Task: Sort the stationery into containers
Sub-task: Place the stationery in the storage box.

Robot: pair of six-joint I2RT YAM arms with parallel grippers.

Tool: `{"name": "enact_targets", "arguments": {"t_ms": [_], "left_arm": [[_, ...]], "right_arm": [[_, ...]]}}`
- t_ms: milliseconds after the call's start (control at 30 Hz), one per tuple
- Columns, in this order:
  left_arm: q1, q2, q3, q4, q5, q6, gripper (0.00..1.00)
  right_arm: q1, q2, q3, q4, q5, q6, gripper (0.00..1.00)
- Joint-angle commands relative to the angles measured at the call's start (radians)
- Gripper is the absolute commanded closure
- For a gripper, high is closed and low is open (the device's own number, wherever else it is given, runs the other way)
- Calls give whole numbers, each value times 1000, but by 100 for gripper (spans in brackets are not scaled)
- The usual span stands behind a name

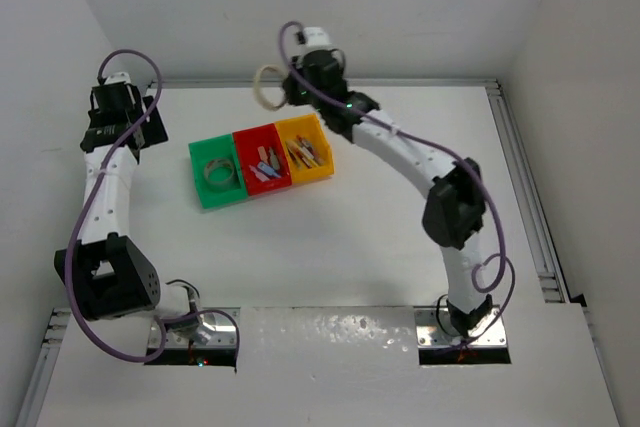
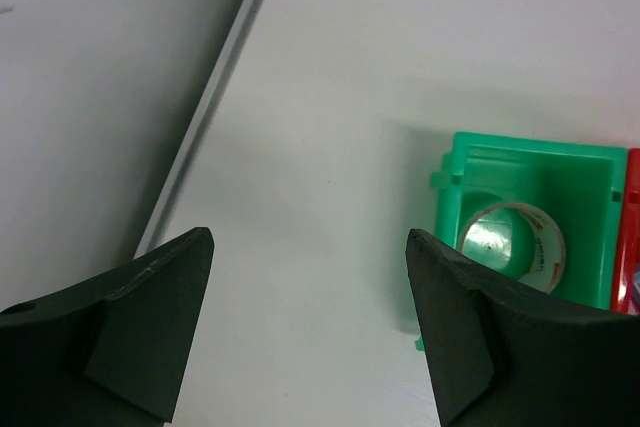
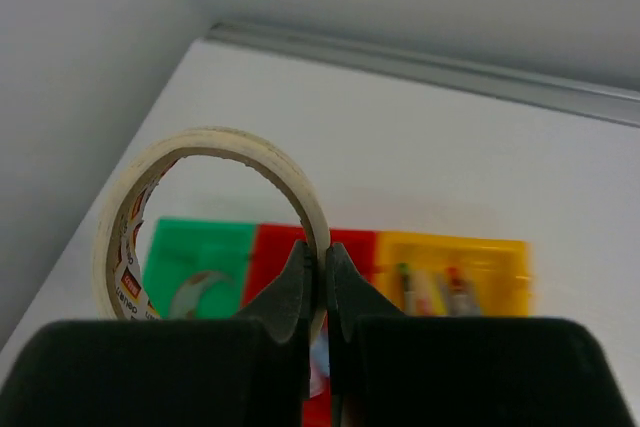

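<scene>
The three joined containers lie mid-table: green bin (image 1: pixel 218 173), red bin (image 1: pixel 263 160), yellow bin (image 1: pixel 306 150). A grey-white tape roll (image 1: pixel 219 173) lies in the green bin (image 2: pixel 530 209); the same roll (image 2: pixel 512 244) shows in the left wrist view. Short sticks fill the red bin, pens and markers the yellow one (image 3: pixel 452 265). My right gripper (image 1: pixel 283 90) is shut on the wall of a tan tape roll (image 1: pixel 267 86), held upright in the air behind the bins; that tan roll (image 3: pixel 205 152) fills the left of the right wrist view. My left gripper (image 2: pixel 308 247) is open and empty, left of the green bin.
White walls rise close on the left, back and right. A metal rail (image 1: pixel 524 177) runs along the table's right edge. The left arm's base (image 1: pixel 110 287) and the right arm's base (image 1: pixel 465 322) stand at the near edge.
</scene>
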Motion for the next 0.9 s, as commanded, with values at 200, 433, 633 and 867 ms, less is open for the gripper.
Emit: {"name": "enact_targets", "arguments": {"t_ms": [200,433,633,867], "left_arm": [[22,-63,-11,55,-36,1,23],[14,-71,-42,76,1,-11,23],[-23,-89,-59,94,-15,3,23],[-29,-103,-72,110,-38,8,22]], "right_arm": [[246,259,244,-26,-96,-1,100],[263,372,279,86,5,212,100],[274,480,354,147,66,242,100],[293,501,308,170,54,197,100]]}}
